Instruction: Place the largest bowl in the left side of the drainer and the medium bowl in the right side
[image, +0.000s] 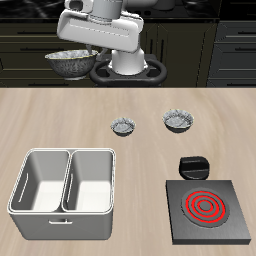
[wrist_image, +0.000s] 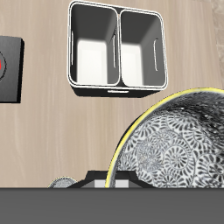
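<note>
The largest bowl (image: 70, 62) is a wide grey metallic bowl with a speckled inside. It hangs high in the air over the table's back edge. My gripper (image: 96, 60) is shut on its rim; the arm covers most of the fingers. In the wrist view the bowl (wrist_image: 175, 140) fills much of the frame, with its rim in my gripper (wrist_image: 112, 177). The medium bowl (image: 177, 121) sits upright on the table. The drainer (image: 65, 180) stands near the table's front edge with both compartments empty, and it also shows in the wrist view (wrist_image: 116, 48).
The smallest grey bowl (image: 122, 127) sits beside the medium bowl, nearer the drainer. A black hotplate with red rings (image: 208, 208) lies near the front edge, with a black knob block (image: 194, 166) behind it. The hotplate's edge shows in the wrist view (wrist_image: 9, 70).
</note>
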